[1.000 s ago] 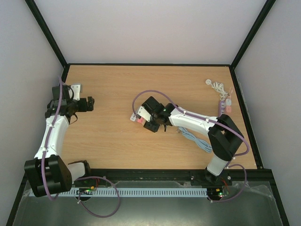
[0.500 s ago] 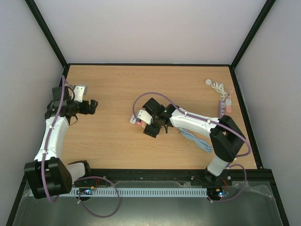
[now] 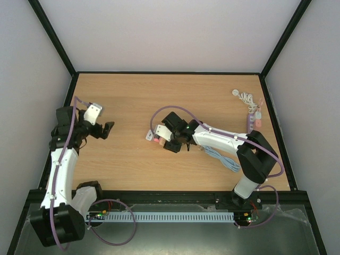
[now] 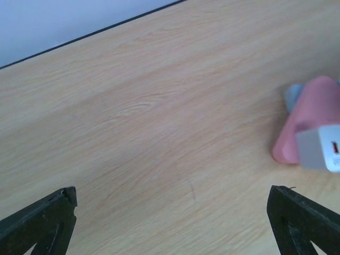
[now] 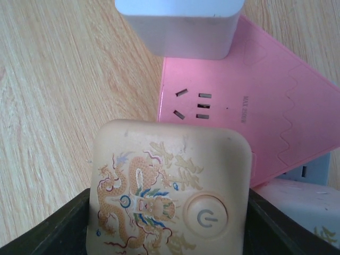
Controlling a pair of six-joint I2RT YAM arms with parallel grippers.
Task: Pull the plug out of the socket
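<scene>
Two grippers. Right gripper (image 5: 167,226) is pinching the socket's cream switch end (image 5: 170,170), wrist rotated vs 1 s ago. Plug (image 5: 178,24) is still seated in the left end of the socket (image 5: 265,122), mid table (image 3: 212,95). Left gripper (image 4: 170,194) is spread wide and has swung right toward the plug, so prob. pull next.

Left arm (image 3: 61,159) here: white shells, black joints, and a purple cable (image 3: 133,226) coiling far back from the jaws. Its fingers (image 4: 45,220) are matte black wedges, with a white camera block (image 3: 94,113) just behind them. Right arm (image 3: 215,138), same livery: white link, chunky black elbow (image 3: 255,159) well behind the jaws, a purple loop (image 3: 164,107) and a green light (image 3: 187,126) close behind them.
</scene>
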